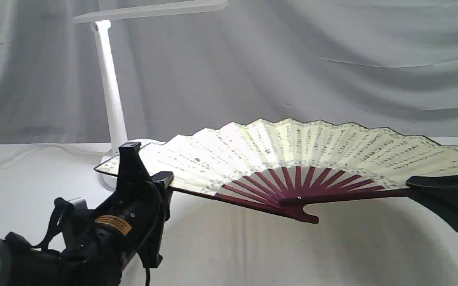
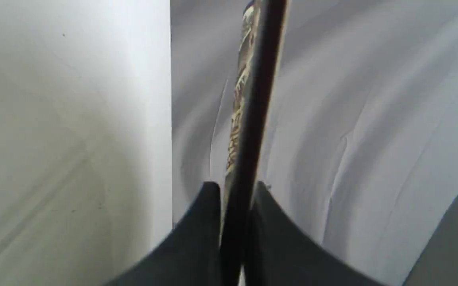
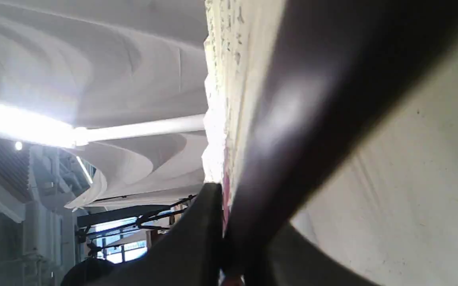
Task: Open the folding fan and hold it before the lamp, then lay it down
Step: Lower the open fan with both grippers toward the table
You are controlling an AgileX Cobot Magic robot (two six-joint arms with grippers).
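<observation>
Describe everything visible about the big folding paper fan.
The cream pleated paper folding fan is spread fully open: columns of black script, dark patterned edging, maroon wooden ribs meeting at a pivot. It hangs tilted above the white cloth, before the white desk lamp, each end guard pinched by the left gripper and right gripper.

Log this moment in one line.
folding fan: open, held up | left gripper: shut on fan | right gripper: shut on fan | lamp: lit, behind fan
</observation>
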